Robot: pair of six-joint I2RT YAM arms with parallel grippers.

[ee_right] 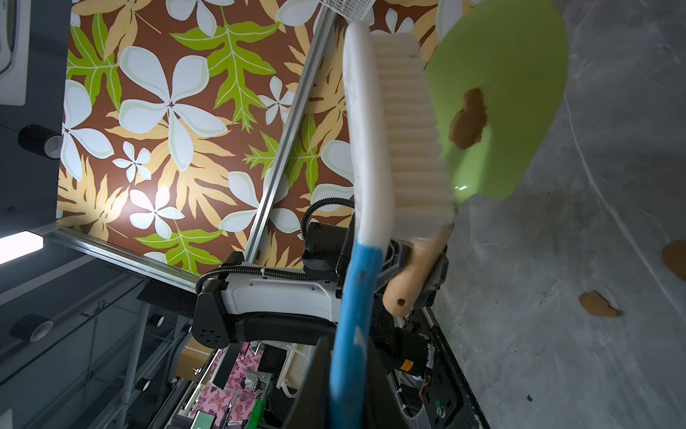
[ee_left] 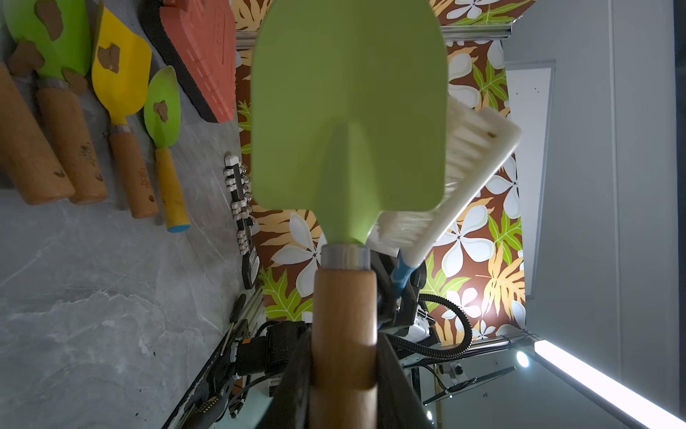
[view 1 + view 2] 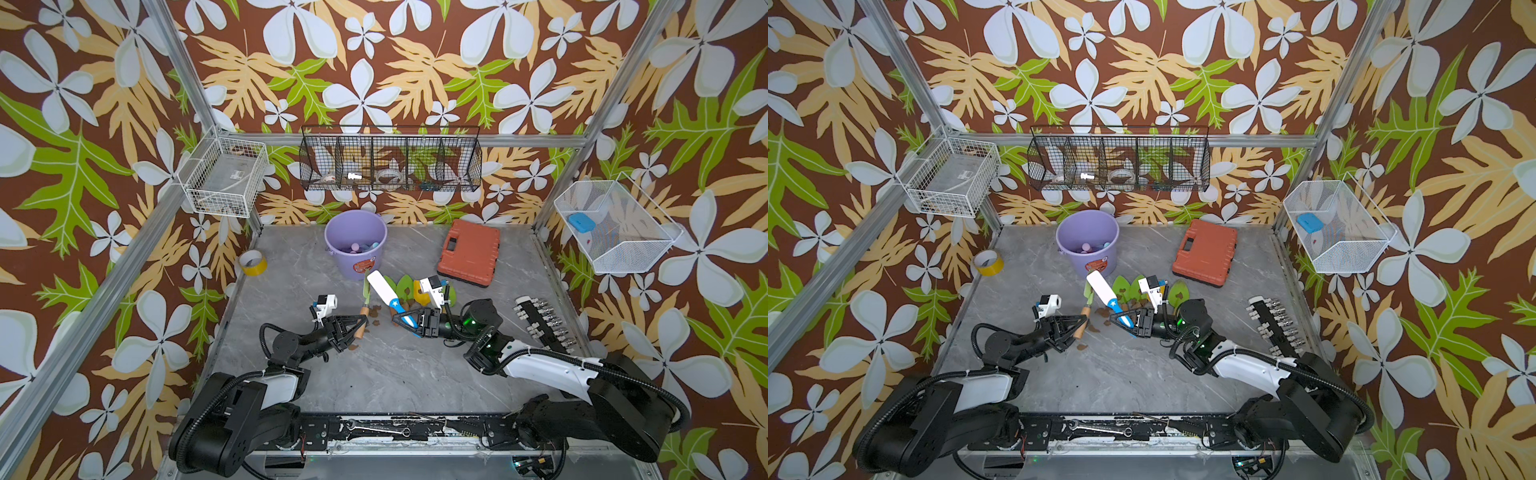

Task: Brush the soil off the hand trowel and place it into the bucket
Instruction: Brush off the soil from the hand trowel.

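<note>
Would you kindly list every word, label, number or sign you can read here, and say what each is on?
No words or numbers are legible anywhere.
Bucket sticker: print, too blurred to read.
Brush handle: a white star, no text.
Clear box label in the wire basket: too small to read.
Socket rail tag: too small to read.
</note>
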